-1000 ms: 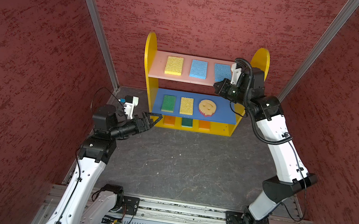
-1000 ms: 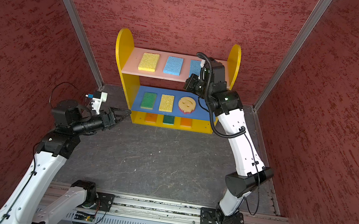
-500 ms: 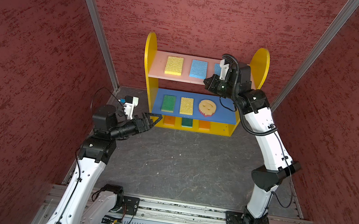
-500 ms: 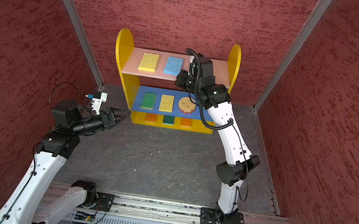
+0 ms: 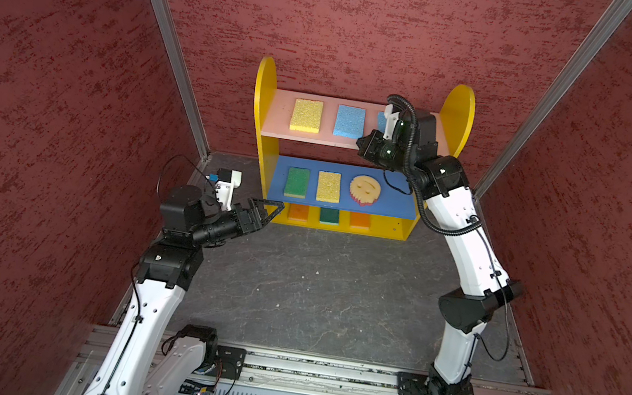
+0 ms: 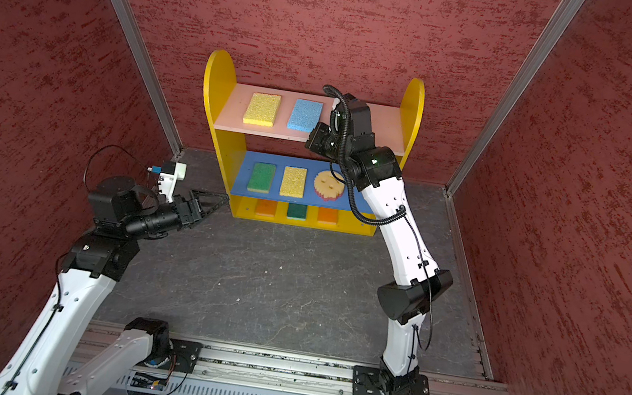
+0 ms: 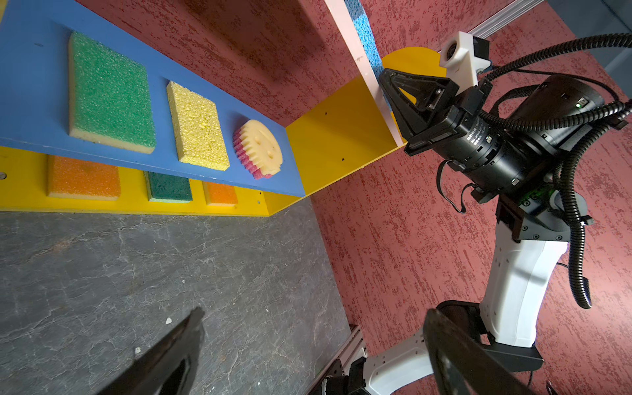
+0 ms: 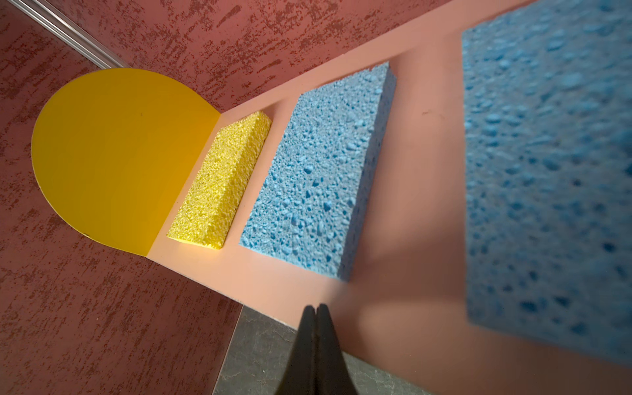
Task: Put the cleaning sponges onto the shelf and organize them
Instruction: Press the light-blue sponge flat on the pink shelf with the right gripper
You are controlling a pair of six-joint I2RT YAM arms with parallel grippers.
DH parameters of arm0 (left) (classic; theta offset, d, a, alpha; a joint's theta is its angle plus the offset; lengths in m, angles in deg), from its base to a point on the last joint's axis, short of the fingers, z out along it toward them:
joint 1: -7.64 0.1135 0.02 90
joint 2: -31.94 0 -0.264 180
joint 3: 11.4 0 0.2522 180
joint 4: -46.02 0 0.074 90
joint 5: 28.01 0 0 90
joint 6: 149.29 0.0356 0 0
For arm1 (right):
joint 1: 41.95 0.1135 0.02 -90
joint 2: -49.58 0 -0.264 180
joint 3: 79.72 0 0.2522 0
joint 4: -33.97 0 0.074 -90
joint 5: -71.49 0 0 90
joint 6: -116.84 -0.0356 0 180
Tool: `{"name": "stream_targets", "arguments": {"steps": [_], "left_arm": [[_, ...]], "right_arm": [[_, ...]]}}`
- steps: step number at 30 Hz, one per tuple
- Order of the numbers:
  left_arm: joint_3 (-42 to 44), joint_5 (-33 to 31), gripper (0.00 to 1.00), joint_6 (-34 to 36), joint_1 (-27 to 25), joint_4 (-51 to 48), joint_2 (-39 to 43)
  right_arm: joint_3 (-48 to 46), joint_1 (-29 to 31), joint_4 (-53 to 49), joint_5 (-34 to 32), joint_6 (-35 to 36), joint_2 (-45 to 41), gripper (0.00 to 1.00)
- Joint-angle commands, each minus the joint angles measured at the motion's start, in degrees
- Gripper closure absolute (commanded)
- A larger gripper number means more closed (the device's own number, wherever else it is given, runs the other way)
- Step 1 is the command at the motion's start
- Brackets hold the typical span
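While left gripper [image 5: 276, 206] gapes empty, right gripper [image 8: 316, 309] closed, at shelf [image 8: 427, 171] edge

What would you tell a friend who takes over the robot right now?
Left gripper: open, empty, near the shelf's bottom corner.
Right gripper: shut, empty, at the pink top board's front edge.
Top: yellow, blue, blue.
Middle: green, yellow, smiley.
Bottom: orange, dark green, orange.
Done: all nine sponges shelved in rows.
To do: probably just pulling both arms back.
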Motion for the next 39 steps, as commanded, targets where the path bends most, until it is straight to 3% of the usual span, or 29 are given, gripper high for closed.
{"name": "stream_targets", "arguments": {"steps": [1, 39], "left_arm": [[0.4, 0.5, 0.00, 1.0, 0.5, -0.6, 0.7], [-0.2, 1.1, 0.00, 0.9, 0.9, -0.8, 0.8]], "right_arm": [[2.0, -0.3, -0.1, -2.3, -0.3, 1.1, 1.00], [2.3, -1.7, -0.2, -2.2, -1.3, 0.9, 1.00]]}}
